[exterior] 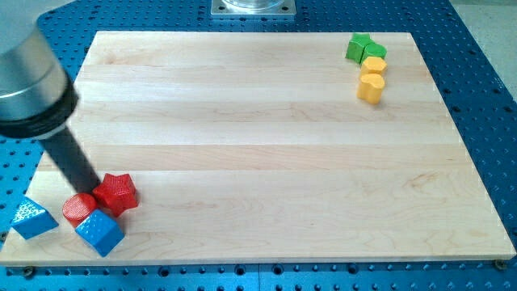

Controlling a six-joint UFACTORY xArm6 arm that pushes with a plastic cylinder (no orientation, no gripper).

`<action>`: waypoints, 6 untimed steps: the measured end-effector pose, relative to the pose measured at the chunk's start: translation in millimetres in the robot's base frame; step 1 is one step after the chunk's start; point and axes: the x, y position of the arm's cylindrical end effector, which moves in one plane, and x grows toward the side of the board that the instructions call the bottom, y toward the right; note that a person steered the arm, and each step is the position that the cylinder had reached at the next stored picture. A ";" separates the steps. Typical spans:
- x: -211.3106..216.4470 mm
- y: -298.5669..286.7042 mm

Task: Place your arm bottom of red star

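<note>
Resting my tip (pixel 90 187) against red star (pixel 116 193), upper-left side, red cylinder (pixel 79 208) just below; no claw present, only rod.

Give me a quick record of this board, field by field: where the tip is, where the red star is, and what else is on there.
tip: my tip at the red star's view-left edge, above the red cylinder
red star: near the board's lower left
red cylinder: touching the star
blue cube: below them
blue triangle: at the board's left edge
top right group: green star, yellow hexagon, yellow heart
</note>
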 end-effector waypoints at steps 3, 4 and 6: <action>83.1 134.3; 83.1 134.3; 83.2 55.1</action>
